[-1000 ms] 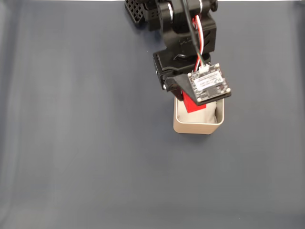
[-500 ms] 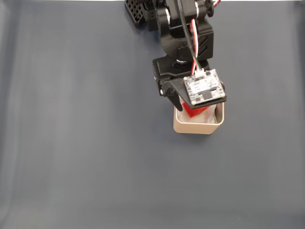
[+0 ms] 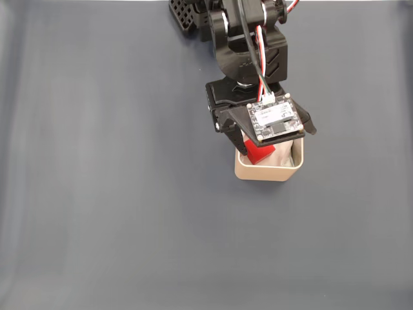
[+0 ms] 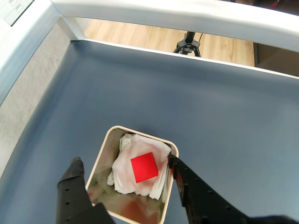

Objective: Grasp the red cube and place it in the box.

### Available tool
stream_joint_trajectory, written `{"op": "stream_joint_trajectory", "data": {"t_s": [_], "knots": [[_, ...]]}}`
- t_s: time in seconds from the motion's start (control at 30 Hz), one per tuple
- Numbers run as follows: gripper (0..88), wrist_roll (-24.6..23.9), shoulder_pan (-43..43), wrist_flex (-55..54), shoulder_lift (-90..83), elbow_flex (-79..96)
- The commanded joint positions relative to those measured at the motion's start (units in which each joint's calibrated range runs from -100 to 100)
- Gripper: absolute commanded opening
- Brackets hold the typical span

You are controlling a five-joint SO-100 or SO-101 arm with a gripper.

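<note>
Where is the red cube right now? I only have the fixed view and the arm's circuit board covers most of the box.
Observer: In the wrist view the red cube lies inside the box, resting on the white padding.
Operator: Is the claw gripping it?
Observer: No. The claw is open, its fingers spread on either side of the box, apart from the cube.
Operator: Is the cube against a wall?
Observer: No. It sits near the middle of the padding, with white showing all around it.
</note>
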Motion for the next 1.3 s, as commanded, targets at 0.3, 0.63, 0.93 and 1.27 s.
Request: {"op": "stream_joint_trajectory", "data": {"t_s": [0.3, 0.63, 0.93, 1.27], "knots": [[44.3, -0.93, 1.02, -1.83, -2.21, -0.61], [13.0, 1.22, 3.58, -2.98, -5.42, 3.4], [0.2, 2.34, 8.05, -2.98, -11.21, 7.42], [0.2, 1.86, 14.8, -2.65, -21.08, 15.07]]}}
